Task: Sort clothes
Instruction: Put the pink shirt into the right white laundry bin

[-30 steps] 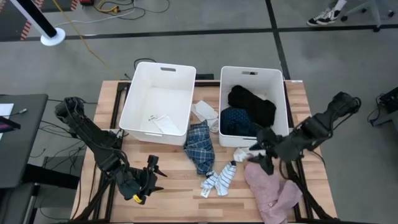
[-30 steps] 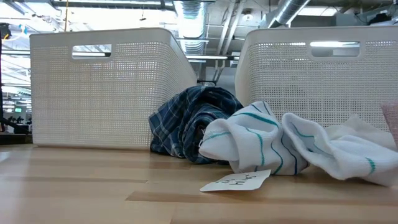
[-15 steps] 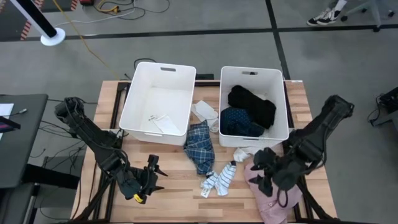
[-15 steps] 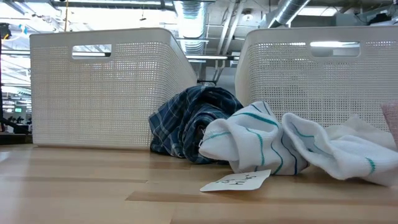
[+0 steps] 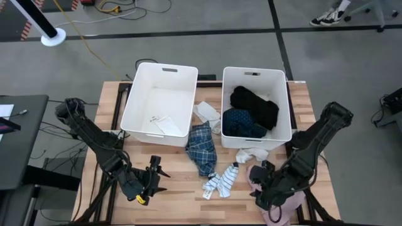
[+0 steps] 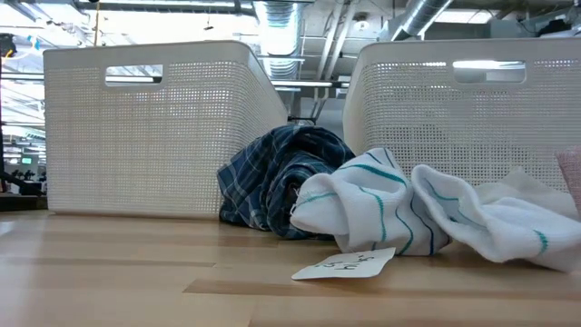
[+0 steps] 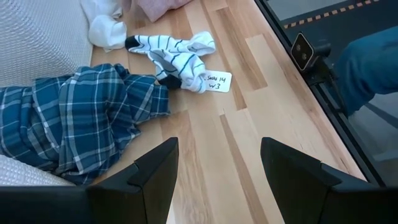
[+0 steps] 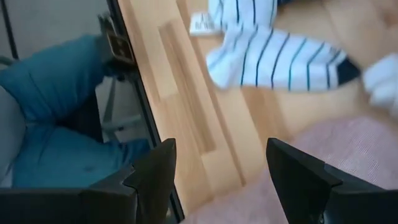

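My right gripper point(image 5: 264, 189) point(image 8: 221, 149) is open over the left part of the pink garment point(image 5: 284, 204) point(image 8: 348, 162), near the table's front right; the arm hides much of it. The blue-white striped socks point(image 5: 220, 182) point(image 6: 381, 209) lie on the table left of it, a white sock point(image 5: 251, 154) behind it. The blue plaid garment point(image 5: 201, 147) point(image 7: 68, 118) lies in front of the gap between the tubs. The black garment point(image 5: 254, 103) and the navy dotted one point(image 5: 242, 122) lie in the right tub point(image 5: 287, 107). My left gripper point(image 5: 152, 177) point(image 7: 217, 146) is open and empty at the front left. My right gripper stands open above the pink garment's left part point(image 8: 323, 155), fingers slanting down from the right; I cannot tell whether they touch the cloth.
The left tub point(image 5: 135, 100) holds only paper slips. A white cloth point(image 5: 207, 113) lies between the tubs. A paper tag point(image 7: 214, 82) lies by the striped socks. A person in teal clothing point(image 8: 50, 130) sits at the table's near edge.
My right gripper has gone from beside the white sock toward the table's near edge and down, over the pink garment, and now covers more of it. The clothes have kept their places.
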`<state>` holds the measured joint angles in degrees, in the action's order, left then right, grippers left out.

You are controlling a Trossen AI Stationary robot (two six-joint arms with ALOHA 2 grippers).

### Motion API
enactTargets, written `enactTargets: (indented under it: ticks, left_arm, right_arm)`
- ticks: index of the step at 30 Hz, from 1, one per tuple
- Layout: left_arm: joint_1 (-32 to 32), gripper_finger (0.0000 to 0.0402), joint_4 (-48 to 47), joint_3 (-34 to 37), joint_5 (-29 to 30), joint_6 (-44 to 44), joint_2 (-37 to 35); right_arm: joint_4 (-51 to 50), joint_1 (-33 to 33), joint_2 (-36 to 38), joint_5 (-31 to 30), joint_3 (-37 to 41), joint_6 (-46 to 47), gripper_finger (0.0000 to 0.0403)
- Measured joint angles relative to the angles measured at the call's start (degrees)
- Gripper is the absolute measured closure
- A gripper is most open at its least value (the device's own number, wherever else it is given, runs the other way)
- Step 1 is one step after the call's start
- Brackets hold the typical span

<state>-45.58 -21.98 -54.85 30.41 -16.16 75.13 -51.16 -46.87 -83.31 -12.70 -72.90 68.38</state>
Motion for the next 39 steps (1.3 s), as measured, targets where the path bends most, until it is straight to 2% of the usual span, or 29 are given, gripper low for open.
enactTargets:
  ticks: [7,12,18,23,39]
  left_arm:
    - [-0.02,0.0178,0.45,0.18,0.00,-1.28,0.00]
    - [-0.02,0.0178,7.33,5.23,-0.49,-1.44,0.02]
    - [0.71,0.0178,19.37,12.71,-1.83,-1.63,0.02]
    - [1.74,0.0178,25.67,15.91,-3.09,-0.98,0.02]
    - [2.25,0.0178,30.12,16.48,-4.63,3.07,0.02]
  right_arm:
    - [-5.93,-1.19,-2.56,7.83,0.00,8.95,0.0137]
    - [-12.23,-4.14,-4.57,11.76,0.00,18.18,0.0137]
    - [-13.08,-7.87,-7.47,11.91,0.00,26.50,0.0137]
    - [-11.44,-9.07,-11.38,10.63,0.00,28.65,0.0137]
    - [-10.57,-7.50,-24.96,9.58,-0.22,30.80,0.0140]
